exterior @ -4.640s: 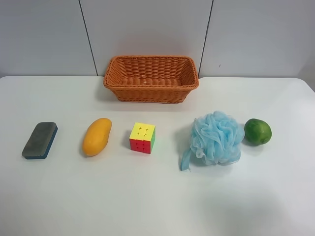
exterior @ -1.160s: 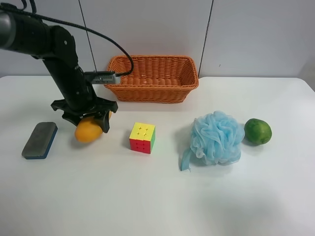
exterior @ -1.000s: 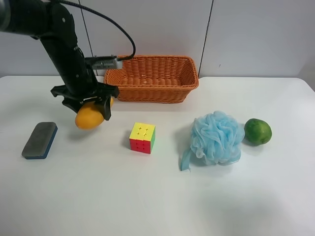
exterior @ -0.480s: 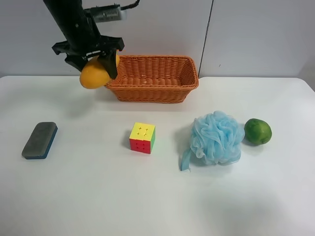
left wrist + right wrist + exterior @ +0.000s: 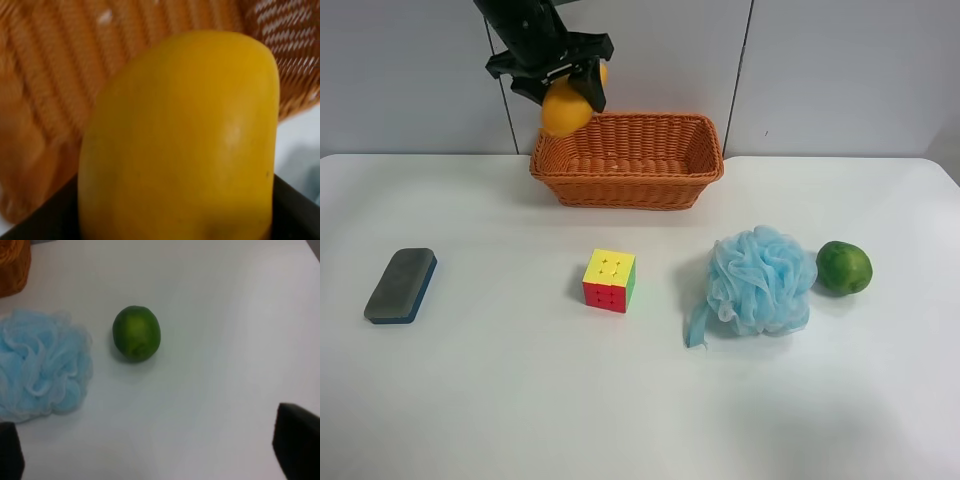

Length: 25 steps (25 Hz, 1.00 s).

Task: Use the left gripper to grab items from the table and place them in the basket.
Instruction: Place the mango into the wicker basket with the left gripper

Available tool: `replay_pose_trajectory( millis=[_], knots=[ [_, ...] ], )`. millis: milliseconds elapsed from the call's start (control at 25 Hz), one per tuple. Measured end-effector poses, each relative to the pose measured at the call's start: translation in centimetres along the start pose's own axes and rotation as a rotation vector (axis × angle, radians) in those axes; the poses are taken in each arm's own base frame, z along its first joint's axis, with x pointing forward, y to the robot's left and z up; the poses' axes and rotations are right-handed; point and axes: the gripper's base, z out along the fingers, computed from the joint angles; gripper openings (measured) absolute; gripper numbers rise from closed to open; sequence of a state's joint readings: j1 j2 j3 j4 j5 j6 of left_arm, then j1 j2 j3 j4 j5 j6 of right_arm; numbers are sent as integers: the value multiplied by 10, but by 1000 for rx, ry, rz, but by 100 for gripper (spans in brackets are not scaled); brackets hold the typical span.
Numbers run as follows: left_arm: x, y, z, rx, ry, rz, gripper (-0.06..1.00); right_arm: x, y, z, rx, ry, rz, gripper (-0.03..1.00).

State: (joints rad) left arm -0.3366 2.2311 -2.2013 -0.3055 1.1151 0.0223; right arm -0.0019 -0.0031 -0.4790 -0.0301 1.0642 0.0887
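Note:
My left gripper is shut on the yellow-orange mango and holds it in the air over the left end of the wicker basket. In the left wrist view the mango fills the frame with the basket's weave under it. On the white table lie the grey-blue eraser, the puzzle cube, the blue mesh puff and the green fruit. My right gripper is open above the table near the green fruit and the puff.
A grey panelled wall stands right behind the basket. A corner of the basket shows in the right wrist view. The right arm does not show in the exterior high view.
My left gripper closed on the mango, lifted it off the table and carried it up and to the right, from beside the eraser to above the basket's left end.

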Motion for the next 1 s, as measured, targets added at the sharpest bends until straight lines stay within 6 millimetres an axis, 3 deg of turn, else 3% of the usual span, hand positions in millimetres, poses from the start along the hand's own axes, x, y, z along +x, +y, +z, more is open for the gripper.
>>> replay_pose_trajectory(
  millis=[360,760,1000],
  knots=[
    [-12,7,48,72,-161,43,60,0,0,0,0,0,0,99],
    [1,29,111,46,-150,37,60,0,0,0,0,0,0,99],
    [8,35,128,37,-124,32,60,0,0,0,0,0,0,99]
  ],
)
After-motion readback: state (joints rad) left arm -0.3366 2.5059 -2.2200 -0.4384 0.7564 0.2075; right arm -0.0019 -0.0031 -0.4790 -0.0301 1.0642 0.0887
